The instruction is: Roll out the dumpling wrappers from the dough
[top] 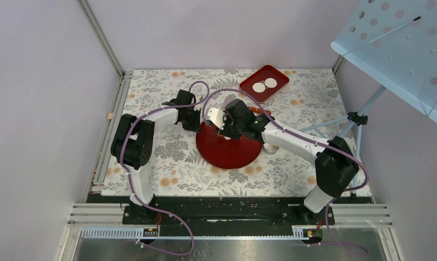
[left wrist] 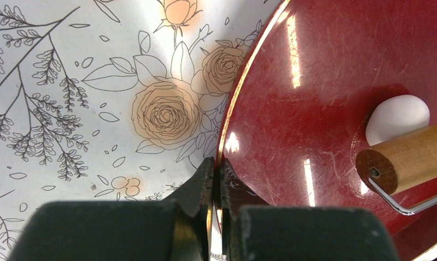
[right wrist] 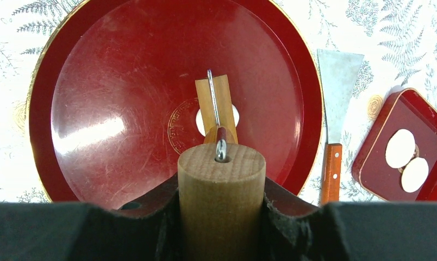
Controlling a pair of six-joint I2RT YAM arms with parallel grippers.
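Note:
A round red plate lies mid-table. On its middle sits the dough, a small white lump, partly under a wooden roller. My right gripper is shut on the roller's wooden handle; the roller's barrel rests on the dough. My left gripper is shut on the plate's left rim; it also shows in the top view. Two dumpling wrappers, flat white discs, lie in a small red tray at the back; they also show in the right wrist view.
A metal scraper with an orange wooden handle lies on the flowered cloth between the plate and the tray. Its blade shows in the top view. A pale blue perforated panel on a stand rises at the right.

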